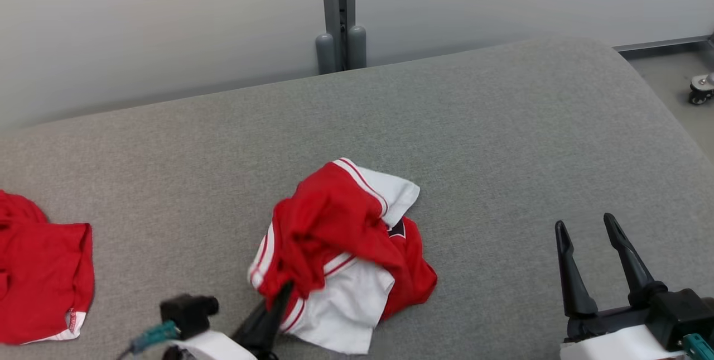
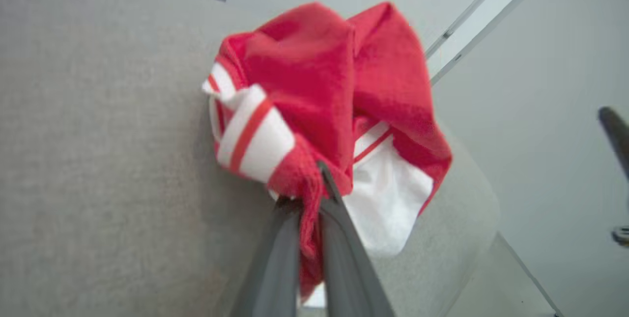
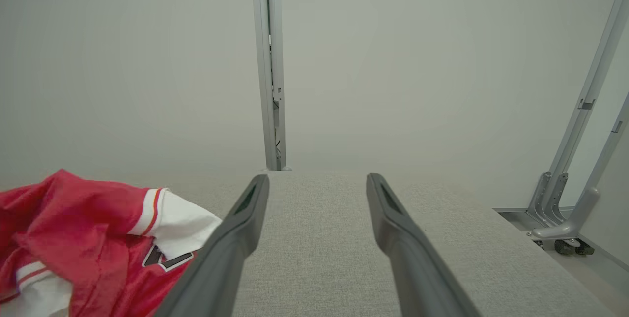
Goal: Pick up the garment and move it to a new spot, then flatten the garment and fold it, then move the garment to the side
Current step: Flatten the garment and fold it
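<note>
A crumpled red and white garment point(image 1: 340, 248) with striped trim lies in a heap near the front middle of the grey padded table point(image 1: 502, 142). My left gripper point(image 1: 283, 293) comes in from the lower left and is shut on the heap's near red edge; in the left wrist view a pinch of red cloth sits between the two closed fingers point(image 2: 275, 258) of the left gripper point(image 2: 314, 184), and the garment point(image 2: 339, 96) bunches just beyond. My right gripper point(image 1: 585, 225) stands open at the lower right, well apart from the heap. From the right wrist, the garment point(image 3: 83, 238) sits left of the open right gripper point(image 3: 317, 179).
A second red garment point(image 1: 42, 276) lies at the table's left edge. A grey post point(image 1: 337, 14) rises against the pale wall behind the table. The floor and a caster wheel point(image 1: 700, 89) show past the table's rounded right end.
</note>
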